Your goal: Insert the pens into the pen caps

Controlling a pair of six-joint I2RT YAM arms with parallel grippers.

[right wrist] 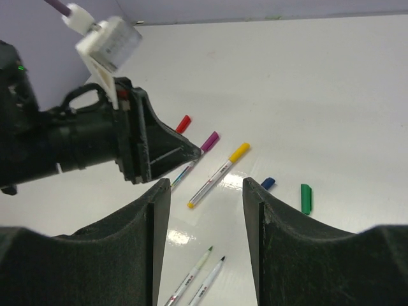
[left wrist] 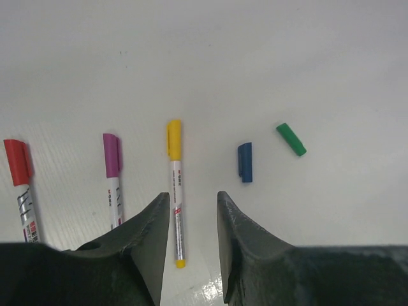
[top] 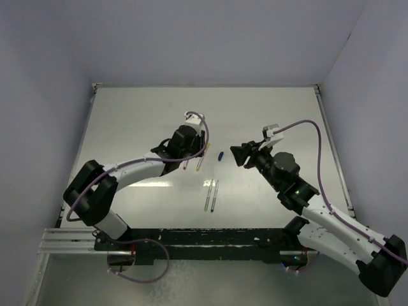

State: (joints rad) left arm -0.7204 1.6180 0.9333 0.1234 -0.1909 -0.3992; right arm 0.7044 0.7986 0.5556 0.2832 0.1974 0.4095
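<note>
In the left wrist view, three capped pens lie side by side on the white table: one with a red cap (left wrist: 16, 162), one with a purple cap (left wrist: 111, 155) and one with a yellow cap (left wrist: 174, 185). My left gripper (left wrist: 191, 203) is open, its jaws in the air above the table without touching any pen. A loose blue cap (left wrist: 245, 162) and a loose green cap (left wrist: 291, 139) lie to the right. Two uncapped pens (right wrist: 194, 275) lie close together nearer the arm bases. My right gripper (right wrist: 205, 188) hovers open and empty, facing the left gripper.
The white table (top: 140, 121) is walled by purple-grey panels on three sides. In the top view the blue cap (top: 220, 155) lies between the two grippers, and the uncapped pair (top: 211, 196) lies below it, toward the black base rail (top: 204, 239).
</note>
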